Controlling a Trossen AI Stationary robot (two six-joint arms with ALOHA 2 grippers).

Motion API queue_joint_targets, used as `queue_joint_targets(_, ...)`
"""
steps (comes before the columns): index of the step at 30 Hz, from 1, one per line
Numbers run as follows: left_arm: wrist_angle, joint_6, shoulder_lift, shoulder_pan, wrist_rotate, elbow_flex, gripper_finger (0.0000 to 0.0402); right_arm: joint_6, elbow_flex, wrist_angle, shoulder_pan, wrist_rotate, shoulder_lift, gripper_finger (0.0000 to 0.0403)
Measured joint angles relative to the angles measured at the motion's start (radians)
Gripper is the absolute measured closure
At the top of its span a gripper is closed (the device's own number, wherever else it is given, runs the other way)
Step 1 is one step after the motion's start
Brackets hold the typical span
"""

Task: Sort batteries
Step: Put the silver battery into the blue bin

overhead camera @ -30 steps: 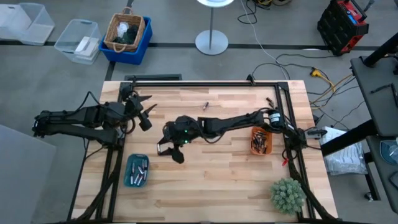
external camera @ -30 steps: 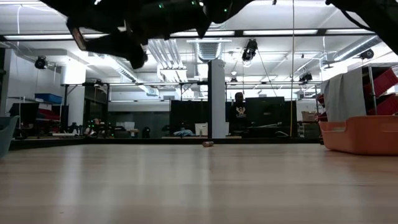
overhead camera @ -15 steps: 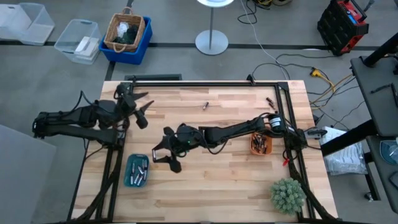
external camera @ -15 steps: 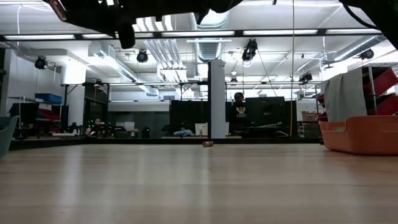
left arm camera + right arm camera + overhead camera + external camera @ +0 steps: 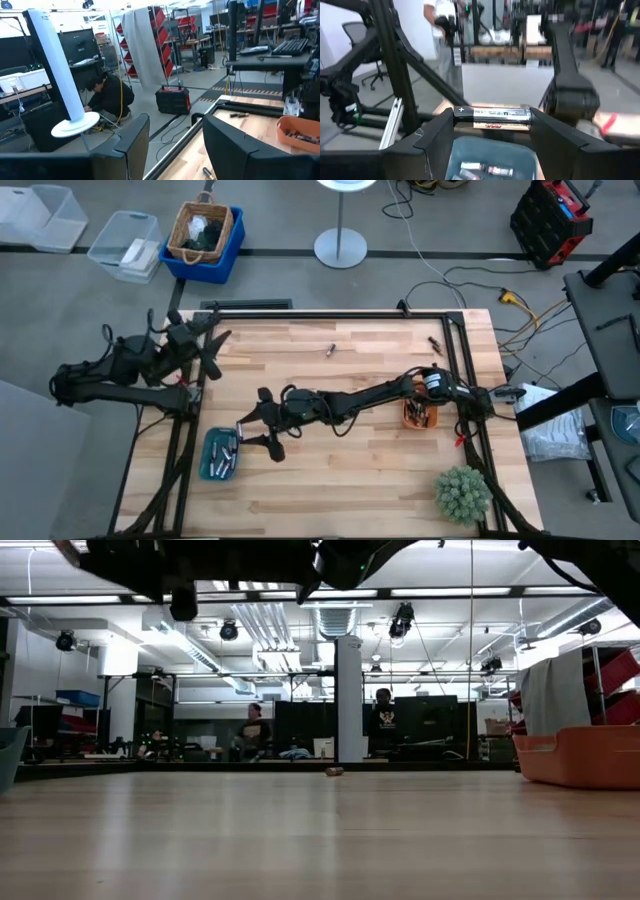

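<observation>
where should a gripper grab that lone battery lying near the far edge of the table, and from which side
Take the lone battery across the middle of its barrel, coming straight down from above. It lies flat on the bare table with nothing beside it, so the fingers could straddle it across its short axis. Its exact heading is too small to read; align the jaws crosswise once closer.

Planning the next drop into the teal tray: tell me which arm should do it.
Right. The right gripper already holds a battery just short of the teal tray. The left gripper is empty, raised at the table's far left edge.
</observation>
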Motion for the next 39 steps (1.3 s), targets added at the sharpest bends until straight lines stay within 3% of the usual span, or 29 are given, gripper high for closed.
queue_joint_targets(11, 0.006, -0.022, -0.034, 0.0, 0.002, 0.0, 0.0237, -0.061, 0.008, 0.272, 0.01, 0.002, 0.127, 0.0177)
queue_joint_targets(17, 0.004, -0.022, -0.028, 0.0, 0.002, 0.0, 0.0237, -0.013, 0.125, 0.255, 0.009, 0.012, 0.237, 0.0177)
queue_joint_targets(29, -0.005, -0.022, -0.021, 0.0, 0.025, 0.0, 0.0237, 0.07, 0.462, -0.22, 0.007, 0.018, 0.358, 0.0177)
queue_joint_targets(39, -0.007, -0.022, -0.019, 0.0, 0.026, -0.001, 0.0237, 0.032, 0.482, -0.306, 0.007, 0.023, 0.359, 0.0177)
